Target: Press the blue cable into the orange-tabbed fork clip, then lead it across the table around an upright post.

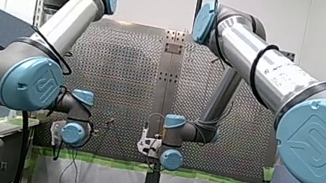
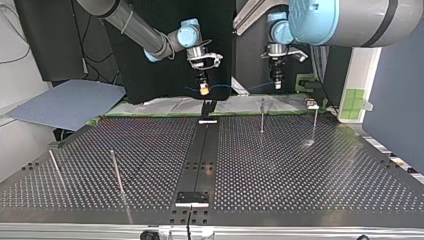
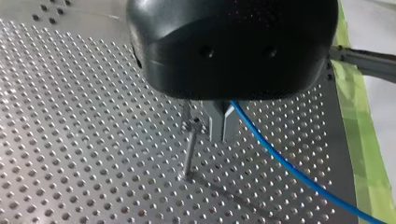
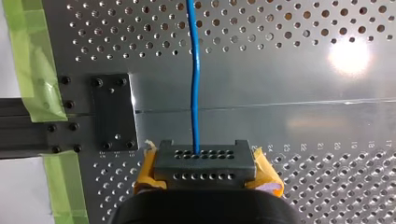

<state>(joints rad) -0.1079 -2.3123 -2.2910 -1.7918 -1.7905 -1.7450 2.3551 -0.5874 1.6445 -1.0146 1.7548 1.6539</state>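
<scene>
So where this is at: step one hasn't really landed, I'd say. My left hand (image 3: 222, 135) has its metal fingers pinched together on the blue cable (image 3: 280, 159), with hardly a sliver of gap. It hangs above the bench (image 2: 300, 170), not touching it, just beside an upright post (image 3: 189, 149). The cable leaves the fingers on the side away from that post and runs off in a long slant over the perforated plate.

My right hand (image 2: 203, 89) is well off to the side of that post, out by the bench's taped edge. Its yellow pads (image 4: 264, 173) sit on either side of a dark block with rows of holes, and the cable disappears right at that block, so I read it as clamped on the cable too. The actual pinch is hidden in the wrist view though.

In the view from across the bench, the cable hangs in a shallow line between the two hands, clear of the surface and not wrapped around any post.

I honestly can't pick out the orange-tabbed fork clip anywhere. My guess for the next move is to find it, bring the span down over its slot with both hands keeping tension, and push it in. Routing around the post comes after.
</scene>
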